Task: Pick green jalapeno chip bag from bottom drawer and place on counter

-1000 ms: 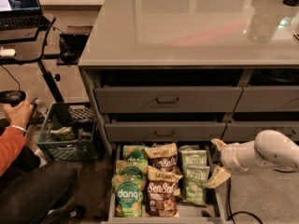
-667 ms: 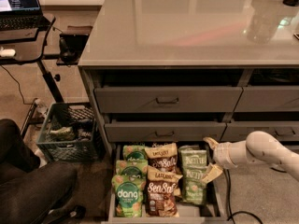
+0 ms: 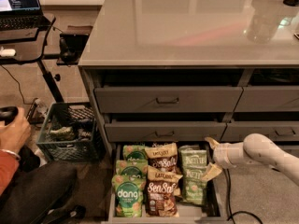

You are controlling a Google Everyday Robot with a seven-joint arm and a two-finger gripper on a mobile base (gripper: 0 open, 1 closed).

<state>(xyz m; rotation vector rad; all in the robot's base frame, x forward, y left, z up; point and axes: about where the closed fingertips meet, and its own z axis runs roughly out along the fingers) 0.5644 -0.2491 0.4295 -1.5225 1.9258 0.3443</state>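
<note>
Hovering at the right side of the drawer (image 3: 196,212), the pincer (image 3: 211,158) is seen spread wide and empty, its lower fingertip just beside the front jalapeno bag. The rear jalapeno bag lies touching it in the same right-hand column. Both could be caught together, or the crinkly film could slip if only a corner is pinched. The Sea Salt bags (image 3: 161,191) alongside might be dragged. The drawer wall could be struck on descent, and the bench (image 3: 187,36) stays unreached
</note>
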